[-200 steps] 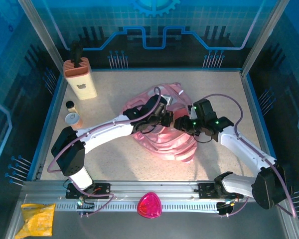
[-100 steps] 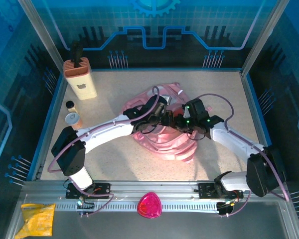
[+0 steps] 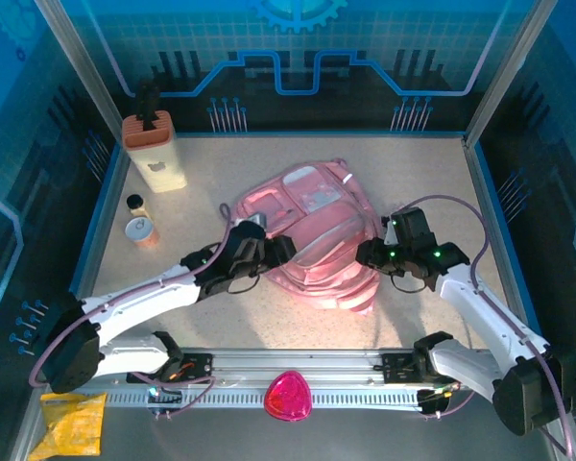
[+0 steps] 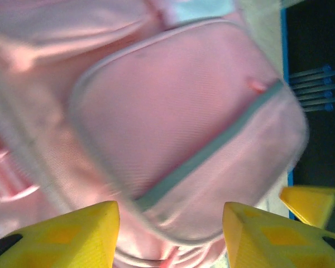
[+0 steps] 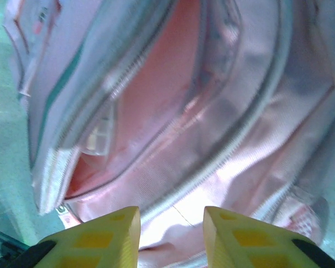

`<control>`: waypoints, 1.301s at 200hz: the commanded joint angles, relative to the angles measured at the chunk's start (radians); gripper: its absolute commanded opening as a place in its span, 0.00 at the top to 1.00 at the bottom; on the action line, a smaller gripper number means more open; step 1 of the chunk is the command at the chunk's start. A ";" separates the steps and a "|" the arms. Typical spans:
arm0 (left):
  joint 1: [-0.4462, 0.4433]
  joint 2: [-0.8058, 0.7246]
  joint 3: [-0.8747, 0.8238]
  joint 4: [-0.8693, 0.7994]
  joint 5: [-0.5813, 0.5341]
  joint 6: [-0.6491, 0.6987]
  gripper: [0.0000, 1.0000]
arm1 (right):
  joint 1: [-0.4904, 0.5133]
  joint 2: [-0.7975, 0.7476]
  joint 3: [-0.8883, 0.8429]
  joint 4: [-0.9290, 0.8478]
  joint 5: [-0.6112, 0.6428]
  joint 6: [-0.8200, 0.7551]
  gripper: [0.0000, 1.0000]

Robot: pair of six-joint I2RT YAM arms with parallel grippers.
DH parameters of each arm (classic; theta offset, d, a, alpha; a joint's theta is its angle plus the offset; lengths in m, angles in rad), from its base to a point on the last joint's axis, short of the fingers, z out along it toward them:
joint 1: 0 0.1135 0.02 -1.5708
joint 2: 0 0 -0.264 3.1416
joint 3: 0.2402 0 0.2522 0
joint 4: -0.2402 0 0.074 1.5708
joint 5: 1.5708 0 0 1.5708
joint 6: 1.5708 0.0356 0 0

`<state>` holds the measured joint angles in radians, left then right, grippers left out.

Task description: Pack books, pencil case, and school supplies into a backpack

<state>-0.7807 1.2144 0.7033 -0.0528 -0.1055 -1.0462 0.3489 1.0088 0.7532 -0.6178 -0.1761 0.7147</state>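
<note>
Top view. One pink backpack point(image 3: 312, 235) lies flat at table centre, with its clear pockets toward 12 o'clock.

Left gripper point(image 3: 274, 252) sits at the backpack's 8 o'clock edge. In the left wrist view the left gripper point(image 4: 168, 215) has its fingers spread wide with nothing between them, and a zipped front pocket point(image 4: 178, 128) lies beyond.

Right gripper point(image 3: 370, 254) sits at the backpack's 4 o'clock edge. In the right wrist view the right gripper point(image 5: 171, 220) has its fingers parted less widely. No fabric looks pinched. Ahead of it a zip point(image 5: 131, 75) gapes on a pink-lined compartment. A pale squarish shape sits inside the mouth, too blurred to name.

Step, as I judge it: late in the packing. Both grippers are at the backpack and neither is carrying anything. The fabric hides the contents, so I cannot count the books, case or supplies.

Next move probably calls for one gripper to pin the fabric at the mouth while the other finds the zip pull. The soft cloth will likely bunch if it is pulled without being held.

Count:
- backpack, one
- grippers, two
- beige box point(image 3: 155, 154), one, at the table's 10 o'clock
- small jars point(image 3: 140, 230), two, at 9 o'clock
- pink object point(image 3: 288, 396), one, on the front rail at 6 o'clock
- yellow bag point(image 3: 72, 423), one, at 7 o'clock, off the table
</note>
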 commanded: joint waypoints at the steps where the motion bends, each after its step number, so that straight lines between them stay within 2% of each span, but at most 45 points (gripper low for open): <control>1: 0.002 0.008 -0.076 0.162 -0.036 -0.219 0.47 | 0.049 -0.027 0.006 -0.071 0.059 -0.033 0.63; 43: 0.003 0.139 -0.058 0.332 0.001 -0.286 0.47 | 0.152 -0.016 0.045 -0.103 0.141 -0.032 0.60; 63: 0.001 0.192 -0.055 0.370 0.020 -0.322 0.50 | 0.177 -0.005 0.056 -0.113 0.155 -0.035 0.56; 73: 0.001 0.210 -0.039 0.331 0.023 -0.335 0.51 | 0.188 -0.004 0.058 -0.113 0.160 -0.034 0.54; 92: 0.001 0.224 -0.037 0.299 0.002 -0.362 0.60 | 0.215 -0.003 0.062 -0.109 0.181 -0.027 0.54; 117: -0.003 0.224 -0.026 0.343 -0.017 -0.370 0.84 | 0.290 0.019 0.072 -0.109 0.233 0.007 0.51; 139: -0.011 0.217 0.007 0.349 -0.020 -0.360 1.00 | 0.392 0.062 0.090 -0.090 0.296 0.068 0.45; 157: -0.018 0.206 0.031 0.320 -0.024 -0.354 1.00 | 0.472 0.112 0.119 -0.088 0.390 0.135 0.42; 178: -0.031 0.200 0.043 0.311 -0.027 -0.354 1.00 | 0.548 0.184 0.150 -0.039 0.435 0.228 0.40; 203: -0.040 0.198 0.044 0.303 -0.032 -0.355 1.00 | 0.627 0.273 0.202 -0.040 0.543 0.330 0.40; 227: -0.042 0.195 0.034 0.304 -0.034 -0.359 1.00 | 0.641 0.358 0.236 -0.024 0.606 0.339 0.45; 260: -0.042 0.192 0.037 0.288 -0.041 -0.351 1.00 | 0.642 0.423 0.242 0.054 0.597 0.356 0.51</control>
<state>-0.8101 1.4342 0.7006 0.2070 -0.1352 -1.4090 0.9810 1.3956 0.9707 -0.6086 0.3603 1.0183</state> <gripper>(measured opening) 0.055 0.500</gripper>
